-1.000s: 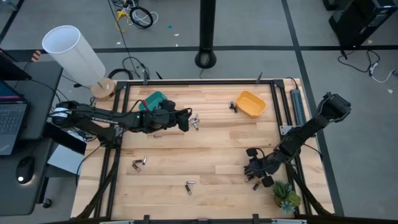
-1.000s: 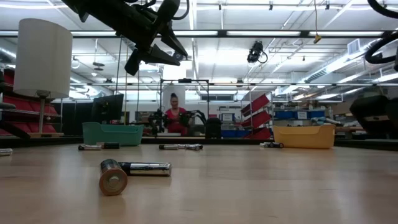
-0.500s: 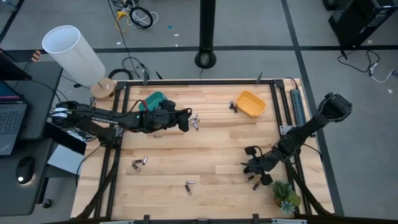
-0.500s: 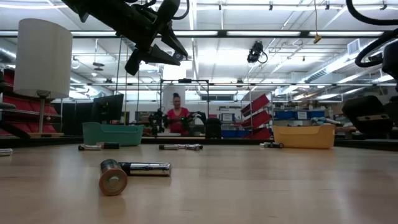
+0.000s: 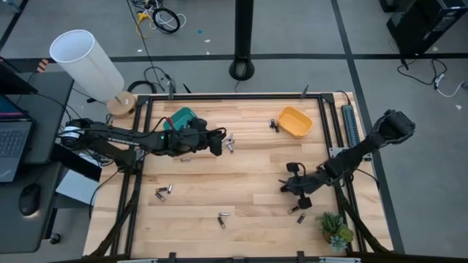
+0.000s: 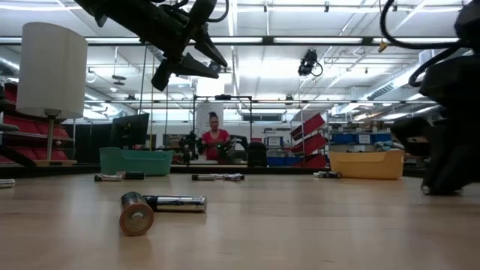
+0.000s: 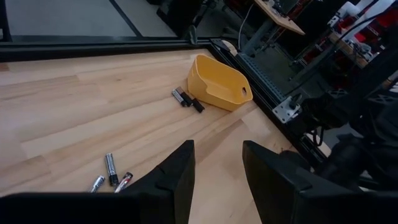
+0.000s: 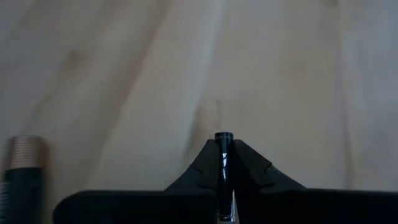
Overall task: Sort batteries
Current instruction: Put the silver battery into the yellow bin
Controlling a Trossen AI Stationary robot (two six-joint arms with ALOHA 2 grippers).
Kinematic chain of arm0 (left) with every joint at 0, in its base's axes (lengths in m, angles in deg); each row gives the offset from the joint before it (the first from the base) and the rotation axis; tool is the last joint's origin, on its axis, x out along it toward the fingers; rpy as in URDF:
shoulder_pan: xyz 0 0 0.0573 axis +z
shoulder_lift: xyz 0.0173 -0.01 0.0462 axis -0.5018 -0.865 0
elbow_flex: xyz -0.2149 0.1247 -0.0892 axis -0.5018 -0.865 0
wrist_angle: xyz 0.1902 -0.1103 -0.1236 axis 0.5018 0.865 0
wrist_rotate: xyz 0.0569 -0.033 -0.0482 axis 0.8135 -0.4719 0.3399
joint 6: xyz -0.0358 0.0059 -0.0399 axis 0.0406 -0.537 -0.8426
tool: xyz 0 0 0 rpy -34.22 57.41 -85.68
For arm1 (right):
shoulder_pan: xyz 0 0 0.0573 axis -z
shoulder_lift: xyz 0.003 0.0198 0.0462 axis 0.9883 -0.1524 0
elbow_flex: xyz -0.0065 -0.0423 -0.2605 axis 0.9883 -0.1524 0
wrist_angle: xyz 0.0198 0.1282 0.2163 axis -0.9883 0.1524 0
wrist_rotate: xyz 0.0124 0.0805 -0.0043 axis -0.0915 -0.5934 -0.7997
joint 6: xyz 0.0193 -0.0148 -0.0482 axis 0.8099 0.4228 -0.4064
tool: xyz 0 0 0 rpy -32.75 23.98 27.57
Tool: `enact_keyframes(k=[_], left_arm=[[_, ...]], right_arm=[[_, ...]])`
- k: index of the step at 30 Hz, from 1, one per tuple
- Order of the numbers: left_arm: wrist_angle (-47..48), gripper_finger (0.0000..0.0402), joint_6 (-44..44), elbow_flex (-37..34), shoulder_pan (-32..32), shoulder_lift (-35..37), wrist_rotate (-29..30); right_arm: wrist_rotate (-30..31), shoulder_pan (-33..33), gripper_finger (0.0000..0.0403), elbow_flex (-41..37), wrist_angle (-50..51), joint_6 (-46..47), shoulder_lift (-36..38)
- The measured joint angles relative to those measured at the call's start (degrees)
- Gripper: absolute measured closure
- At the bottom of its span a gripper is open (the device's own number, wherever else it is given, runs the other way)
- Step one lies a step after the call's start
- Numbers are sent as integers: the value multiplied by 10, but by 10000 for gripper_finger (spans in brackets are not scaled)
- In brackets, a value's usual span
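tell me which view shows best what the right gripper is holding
The right wrist view: a thin battery is pinched between the right gripper. The high view shows only that gripper, the low view a dark blur; the left wrist view nothing of the battery.

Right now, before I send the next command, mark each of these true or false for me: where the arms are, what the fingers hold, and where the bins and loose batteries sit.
1. The right gripper has its fingers shut on a slim battery. True.
2. The left gripper grips a battery. False: its fingers are apart with nothing between them, and it hovers above the table.
3. The orange bin lies at the table's far right part, with batteries just outside it. True.
4. The teal bin sits next to the small plant. False: the bin is at the far left, by the left arm; the plant is at the near right corner.
5. No batteries remain loose on the table. False: several lie near the front edge, such as a pair.
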Motion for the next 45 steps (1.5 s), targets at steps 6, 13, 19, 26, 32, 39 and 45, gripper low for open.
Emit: enact_keyframes(k=[6,13,19,26,32,39,45], left_arm=[[1,255,0,0,0,0,-14],[1,255,-1,0,0,0,-20],[6,255,2,0,0,0,-20],[17,255,2,0,0,0,-24],[23,255,3,0,0,0,-45],[24,255,4,0,0,0,-54],[28,255,6,0,0,0,-54]], right_arm=[[0,52,380,-2,11,-33,25],[-8,102,380,-1,8,-58,44],[-25,141,380,26,23,-101,56],[-11,211,378,71,66,-133,64],[61,304,379,87,127,-124,126],[97,438,380,93,216,-58,240],[139,532,371,94,270,-38,287]])
